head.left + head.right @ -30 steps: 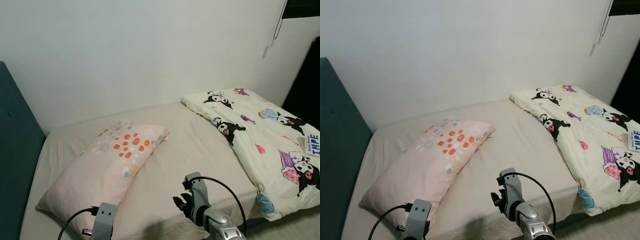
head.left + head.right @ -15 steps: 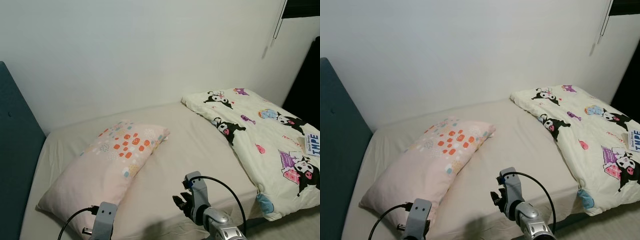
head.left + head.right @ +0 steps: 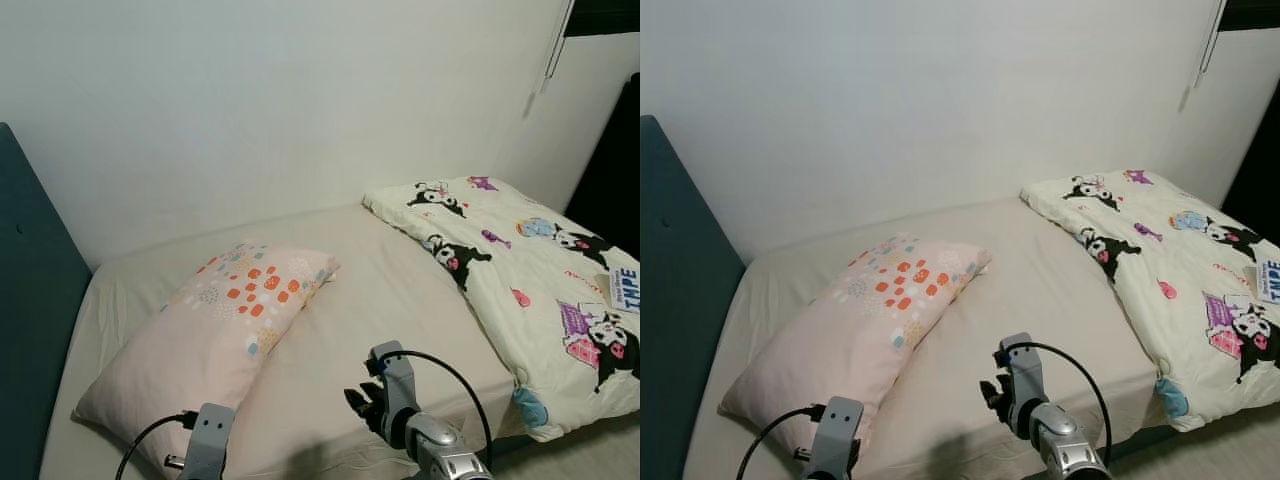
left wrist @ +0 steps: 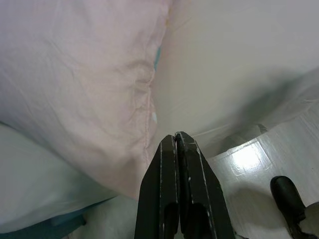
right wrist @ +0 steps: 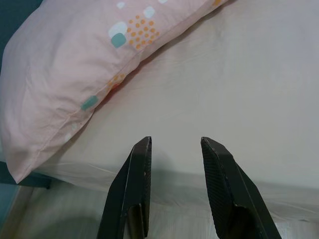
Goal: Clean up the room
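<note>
You are facing a bed (image 3: 400, 290) covered in a plain cream sheet, with a white wall behind it and a dark teal headboard (image 3: 30, 300) at your left. A pink pillow (image 3: 215, 325) with orange, white and teal spots lies slantwise on the headboard side of the mattress, one corner close to the near edge. On the right side of the bed lies a cream quilt (image 3: 530, 280) printed with black-and-white cartoon characters — its near edge hangs over the side of the mattress, and a white label with blue lettering (image 3: 623, 288) lies on it.

Your left hand (image 4: 175, 142) is closed, its two black fingers pressed together, pointing down at the near corner of the pillow and the edge of the sheet; glossy pale floor (image 4: 254, 164) shows below. Your right hand (image 5: 174, 154) is open with its fingers spread apart, held over the near edge of the bed beside the pillow — touching nothing.
</note>
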`<state>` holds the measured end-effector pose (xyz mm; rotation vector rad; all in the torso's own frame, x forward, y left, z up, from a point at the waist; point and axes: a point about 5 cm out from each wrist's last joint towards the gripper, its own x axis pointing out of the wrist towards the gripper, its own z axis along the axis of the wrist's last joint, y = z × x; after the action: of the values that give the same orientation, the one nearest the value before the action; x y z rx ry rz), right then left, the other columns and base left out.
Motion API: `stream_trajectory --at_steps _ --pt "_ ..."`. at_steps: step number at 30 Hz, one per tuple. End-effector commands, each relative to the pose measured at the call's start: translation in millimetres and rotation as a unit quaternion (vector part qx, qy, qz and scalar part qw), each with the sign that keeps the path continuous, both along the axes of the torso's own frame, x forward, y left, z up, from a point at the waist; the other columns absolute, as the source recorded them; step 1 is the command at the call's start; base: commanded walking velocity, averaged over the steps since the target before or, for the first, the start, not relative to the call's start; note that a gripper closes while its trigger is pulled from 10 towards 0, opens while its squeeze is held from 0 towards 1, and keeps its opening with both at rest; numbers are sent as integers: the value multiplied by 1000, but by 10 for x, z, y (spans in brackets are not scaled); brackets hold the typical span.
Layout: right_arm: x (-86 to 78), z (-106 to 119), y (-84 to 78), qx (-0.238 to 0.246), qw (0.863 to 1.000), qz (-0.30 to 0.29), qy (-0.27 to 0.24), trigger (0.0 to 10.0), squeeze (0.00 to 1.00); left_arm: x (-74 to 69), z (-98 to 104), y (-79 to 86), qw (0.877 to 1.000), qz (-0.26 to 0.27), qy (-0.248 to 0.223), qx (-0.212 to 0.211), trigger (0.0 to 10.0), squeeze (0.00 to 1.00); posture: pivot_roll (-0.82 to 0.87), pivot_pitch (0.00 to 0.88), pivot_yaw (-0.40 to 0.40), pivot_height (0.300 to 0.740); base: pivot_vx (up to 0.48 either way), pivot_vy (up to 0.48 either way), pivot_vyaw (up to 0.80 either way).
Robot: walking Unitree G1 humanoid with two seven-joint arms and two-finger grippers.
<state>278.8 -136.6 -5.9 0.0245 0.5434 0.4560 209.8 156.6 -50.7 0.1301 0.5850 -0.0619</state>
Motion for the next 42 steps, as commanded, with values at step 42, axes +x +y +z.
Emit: stream_trajectory --at_steps 42 --pt "-104 -52 14 38 999 -10 9 10000 0 -41 17 103 1000 -17 -3 19 10000 0 -32 0 6 738 0 0 0"
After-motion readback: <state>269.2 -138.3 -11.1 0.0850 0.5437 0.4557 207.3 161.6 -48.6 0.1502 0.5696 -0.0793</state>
